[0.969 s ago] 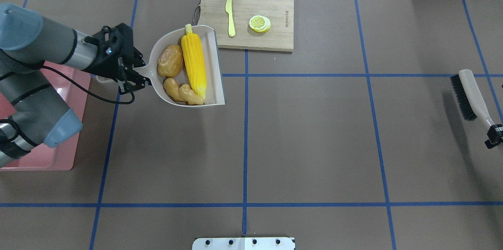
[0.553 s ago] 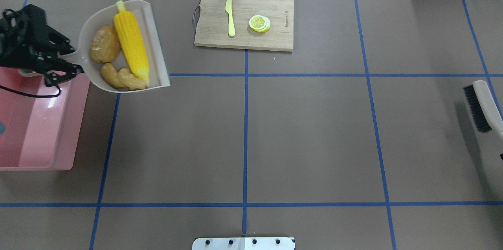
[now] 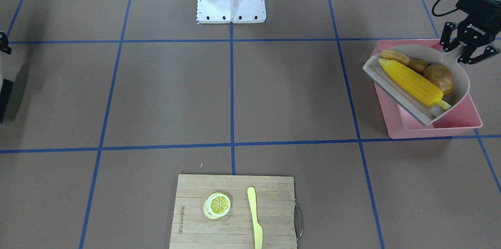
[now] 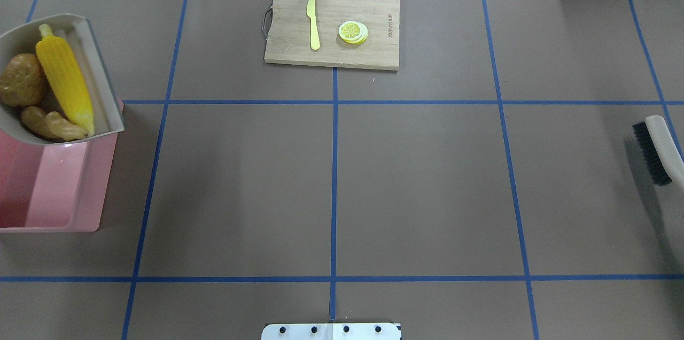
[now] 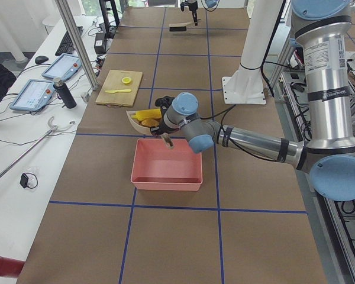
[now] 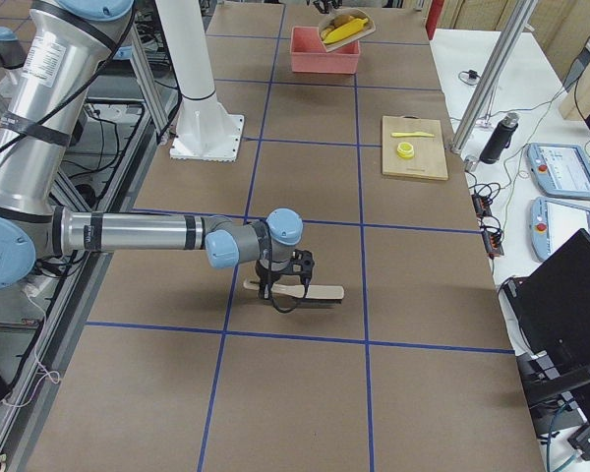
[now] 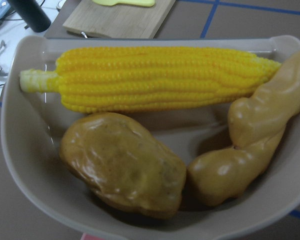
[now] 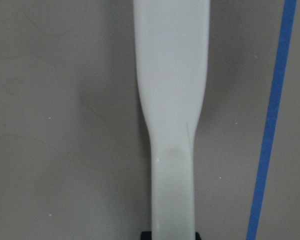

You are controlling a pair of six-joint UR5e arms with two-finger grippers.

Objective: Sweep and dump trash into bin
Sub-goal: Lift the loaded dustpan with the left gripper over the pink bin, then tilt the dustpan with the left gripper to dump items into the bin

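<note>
Front-facing: the left pincer (image 3: 464, 53) is pinching the handle of the beige plastic dustpan (image 3: 460, 94), held over the large pink plastic tub (image 3: 430, 131) below it. Overhead: the yellow corn cob (image 4: 64, 83), brown potato (image 4: 21, 79) and tan ginger root (image 4: 51, 123) sit in the pan, the cob lengthwise along the lip farthest from that pincer. Right wrist: the right pincer (image 8: 172, 235) grips a pale brush handle (image 8: 171, 100).

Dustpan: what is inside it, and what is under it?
The dustpan holds corn, potato and ginger. Under it is part of the bin; the bin floor directly beneath is covered and cannot be seen.
</note>
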